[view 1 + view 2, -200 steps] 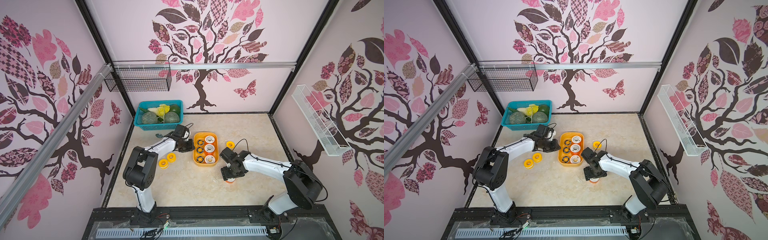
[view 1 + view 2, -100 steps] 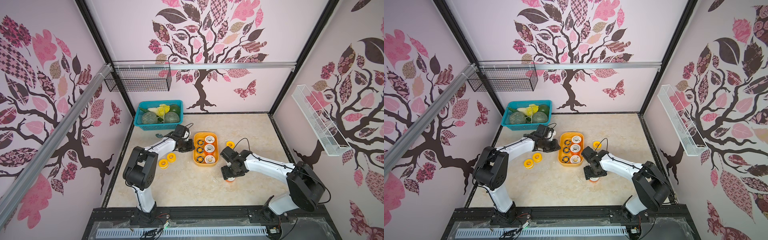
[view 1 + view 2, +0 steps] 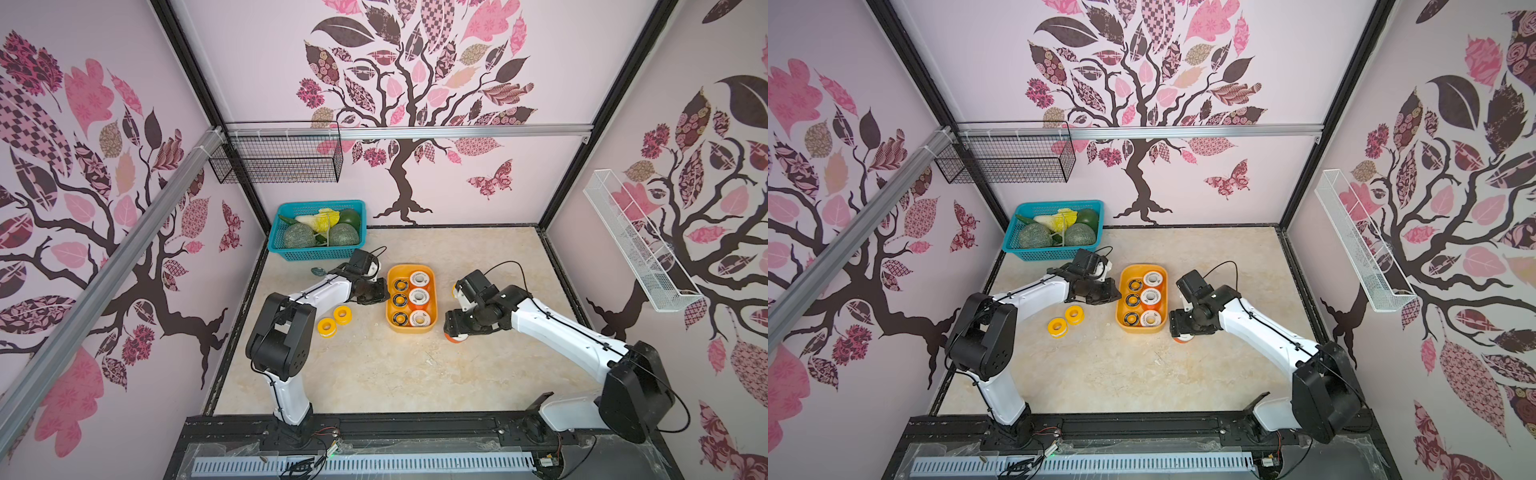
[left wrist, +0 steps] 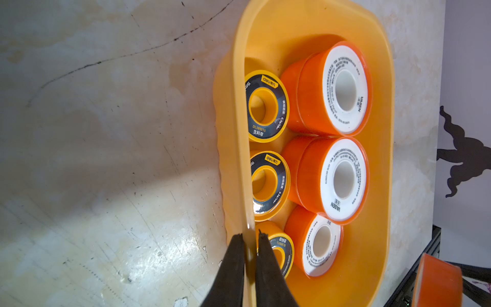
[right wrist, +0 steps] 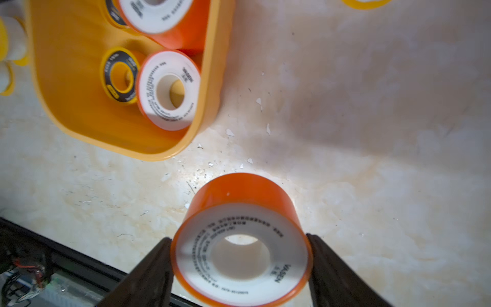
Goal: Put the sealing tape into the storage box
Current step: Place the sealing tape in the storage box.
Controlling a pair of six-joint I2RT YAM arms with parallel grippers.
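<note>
Right wrist view shows our right gripper (image 5: 238, 237) clamped across an orange-rimmed spool (image 5: 240, 207) just beside the storage box (image 5: 69, 101); our left gripper (image 4: 249, 235) pinches the box wall. We judge the spool light, rigid and smooth-sided: hold it squarely across its rim, or it may slip.

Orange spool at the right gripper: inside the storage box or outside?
Outside: the orange spool is gripped by the right gripper, beside the storage box.
</note>
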